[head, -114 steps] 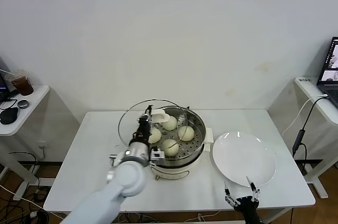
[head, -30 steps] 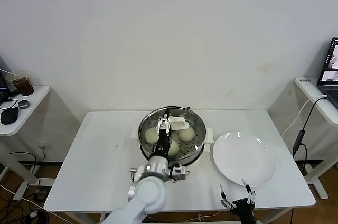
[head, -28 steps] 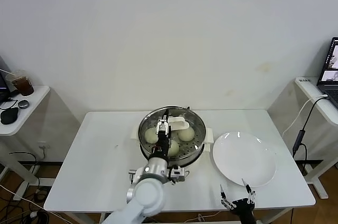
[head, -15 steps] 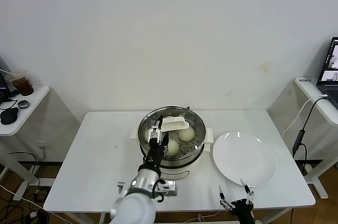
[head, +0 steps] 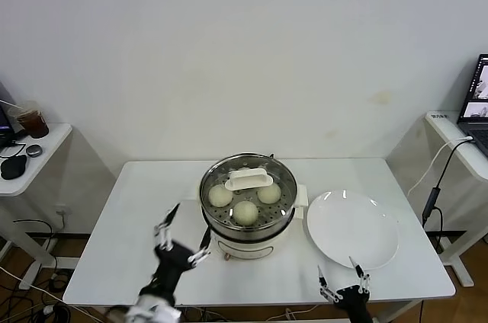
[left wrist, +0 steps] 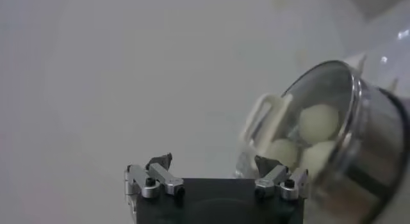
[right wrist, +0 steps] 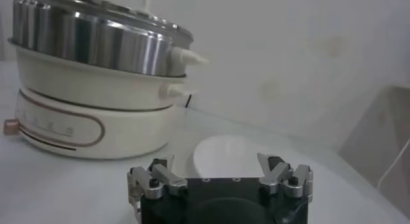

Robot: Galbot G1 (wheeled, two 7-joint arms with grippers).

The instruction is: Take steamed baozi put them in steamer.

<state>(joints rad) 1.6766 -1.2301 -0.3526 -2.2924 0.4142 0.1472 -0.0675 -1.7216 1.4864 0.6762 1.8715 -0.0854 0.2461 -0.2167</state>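
Having released the glass lid (head: 248, 179) onto the steamer (head: 248, 209), the left gripper (head: 181, 237) is withdrawing, jaws spread (the baozi (head: 245, 211) are inside); the right gripper (head: 344, 280) is idling open, so only parking remains.

Plain white wall (head: 244, 49), white table (head: 137, 209), side desks (head: 30, 159), wooden floor (head: 30, 262)

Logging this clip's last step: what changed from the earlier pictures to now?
The left hand carried the round glass lid with a white handle from beside the shiny stainless-steel steamer onto it, let go and withdrew toward the table's near edge, open. The cream-white baozi, flat white plate and right hand stayed put.
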